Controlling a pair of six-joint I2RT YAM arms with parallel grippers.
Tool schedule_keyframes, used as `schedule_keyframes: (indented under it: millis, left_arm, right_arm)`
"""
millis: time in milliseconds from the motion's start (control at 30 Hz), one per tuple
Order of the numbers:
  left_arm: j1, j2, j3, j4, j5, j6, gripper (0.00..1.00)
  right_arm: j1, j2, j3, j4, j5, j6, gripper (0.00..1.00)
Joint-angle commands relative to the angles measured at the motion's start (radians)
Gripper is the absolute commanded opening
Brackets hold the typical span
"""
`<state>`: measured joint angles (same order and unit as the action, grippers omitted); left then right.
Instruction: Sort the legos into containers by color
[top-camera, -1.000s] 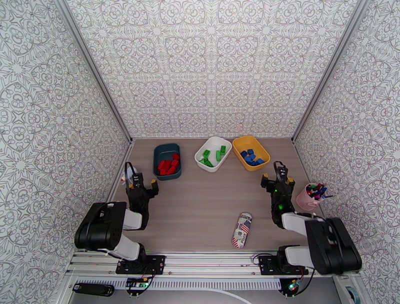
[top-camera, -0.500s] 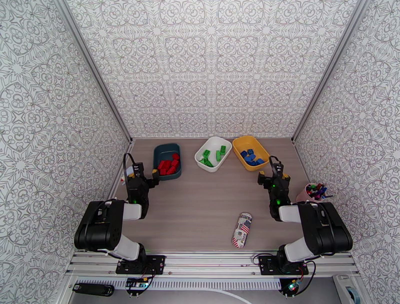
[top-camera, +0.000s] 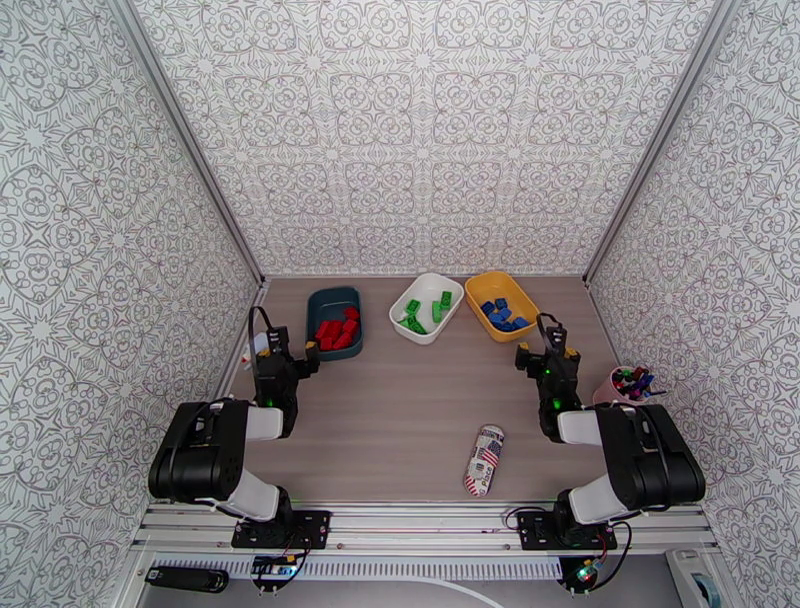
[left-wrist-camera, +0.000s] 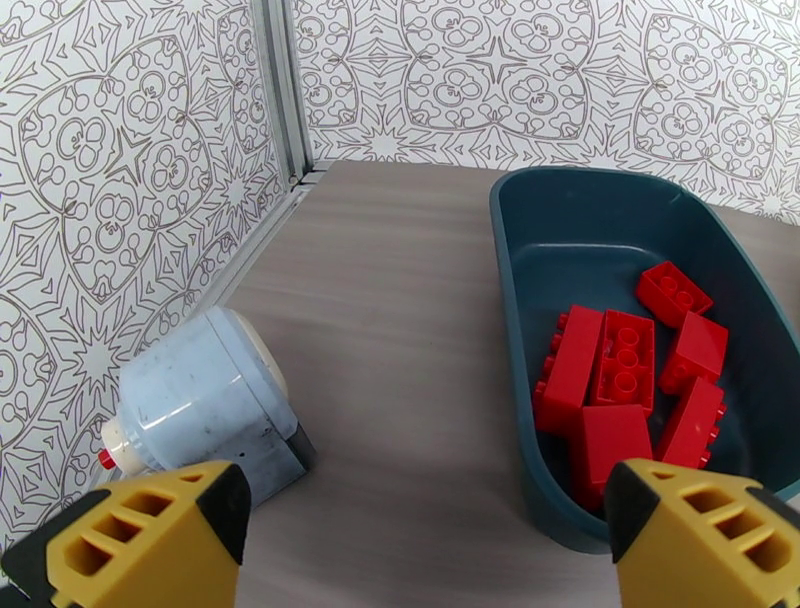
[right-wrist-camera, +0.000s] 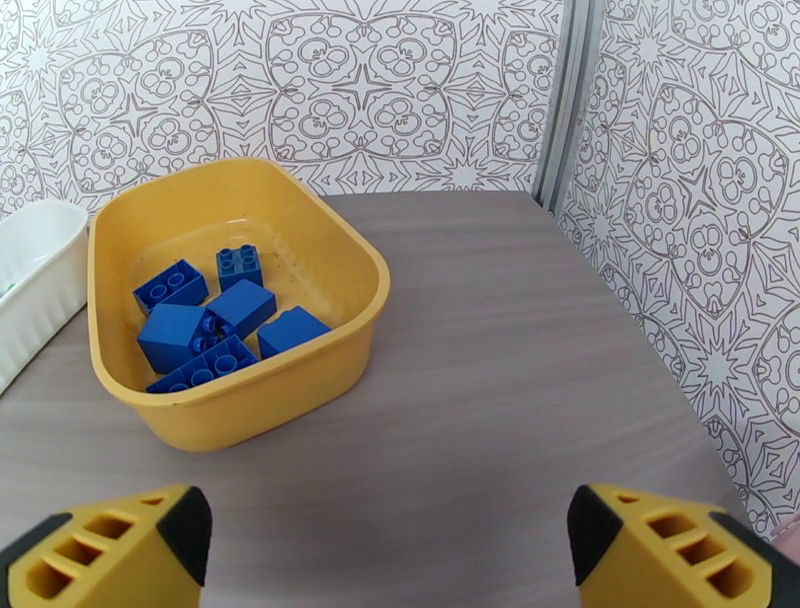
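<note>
Red legos (top-camera: 337, 331) lie in the dark teal container (top-camera: 318, 298). Green legos (top-camera: 415, 315) are in the white container (top-camera: 432, 280), and blue legos (top-camera: 503, 315) are in the yellow container (top-camera: 500, 280). My left gripper (top-camera: 285, 352) hangs open and holds nothing, just short of the teal container's near left corner. In the left wrist view, the left gripper (left-wrist-camera: 420, 545) faces the teal container (left-wrist-camera: 510, 260) and its red legos (left-wrist-camera: 625, 360). My right gripper (top-camera: 545, 352) is open and holds nothing, just short of the yellow container. In the right wrist view, the right gripper (right-wrist-camera: 390, 550) faces the yellow container (right-wrist-camera: 250, 400) and its blue legos (right-wrist-camera: 210, 320).
A printed oblong case lies at the near right of the table. A pink cup of markers (top-camera: 622, 390) stands by the right wall. A small white-blue cylinder (left-wrist-camera: 195, 400) lies against the left wall beside my left gripper. Patterned walls close in three sides.
Between a second ago and half a second ago both arms folded and their grippers moved a little farther from the bases, toward the containers. Since then nothing has moved. Both grippers stayed open.
</note>
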<state>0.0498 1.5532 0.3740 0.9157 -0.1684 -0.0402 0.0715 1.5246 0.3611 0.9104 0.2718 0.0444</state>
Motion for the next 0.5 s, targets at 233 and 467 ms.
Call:
schedule_keyframes:
  millis: [233,467]
  left_arm:
    - [-0.004,-0.008,0.004,-0.009,0.001,0.02,0.99]
    - [-0.006,-0.007,0.008,-0.017,-0.003,0.021,0.99]
  right_arm:
    - [-0.006,-0.007,0.007,-0.008,-0.009,0.005,0.99]
    - [-0.015,0.003,0.03,-0.04,-0.023,0.012,0.99]
